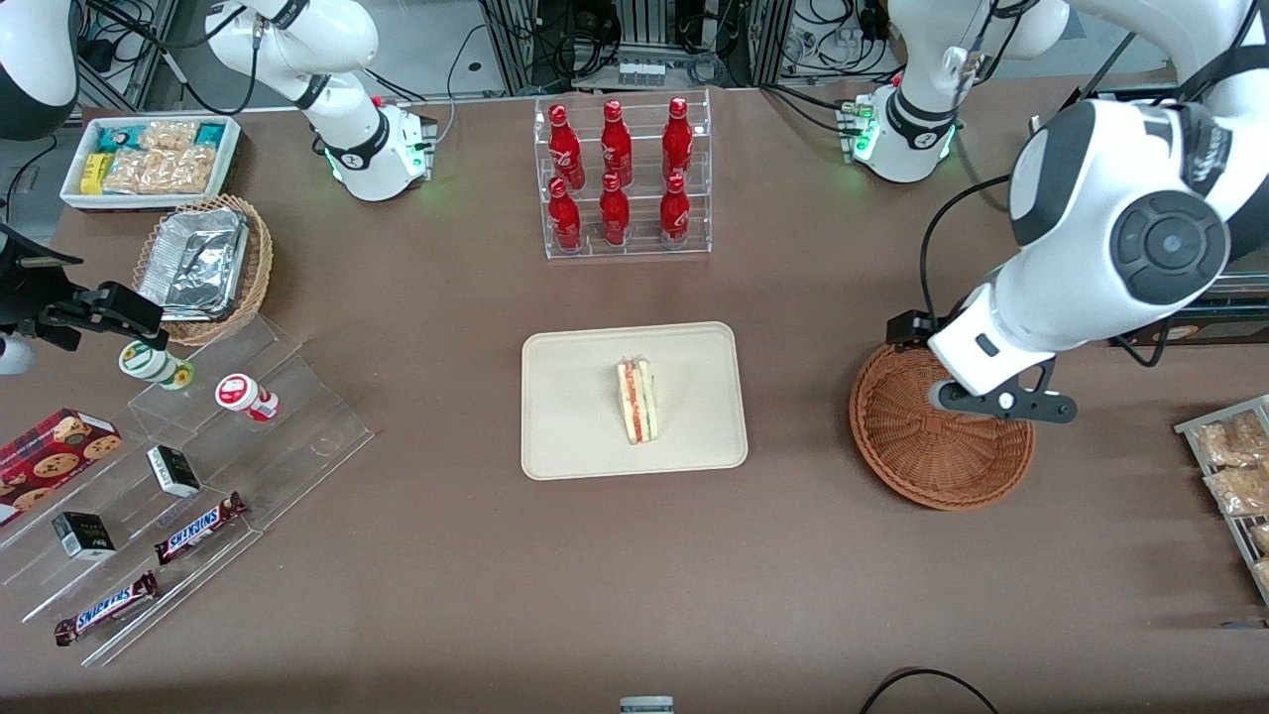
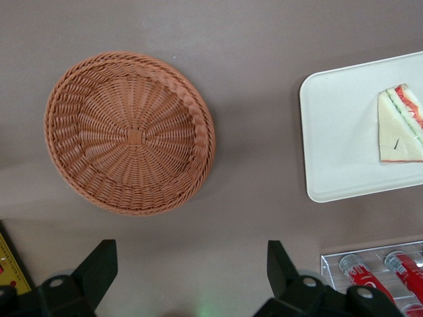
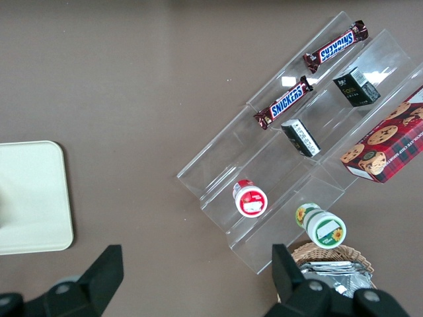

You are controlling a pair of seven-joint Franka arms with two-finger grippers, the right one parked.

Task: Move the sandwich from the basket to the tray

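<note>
"SNICKERS" printed on two candy bars (image 1: 200, 528) (image 1: 106, 607) on clear acrylic steps (image 1: 213, 466); same bars readable in right wrist view (image 3: 336, 46) (image 3: 284, 102). Gripper (image 2: 192, 281) unlabelled, above basket (image 2: 130, 133).

The left arm's black two-finger gripper (image 2: 192, 277) hangs with its fingers spread above the round reddish-brown wicker basket (image 1: 937, 436), whose bowl under it holds nothing. Between the gripper and the flat cream-beige rectangular tray (image 1: 565, 436) there is only bare brown table. On that tray the clear-wrapped triangular sandwich (image 1: 637, 401) takes the middle, and the clear acrylic rack of red bottles (image 1: 623, 178) stands near the tray's edge that is farther from the front camera.
</note>
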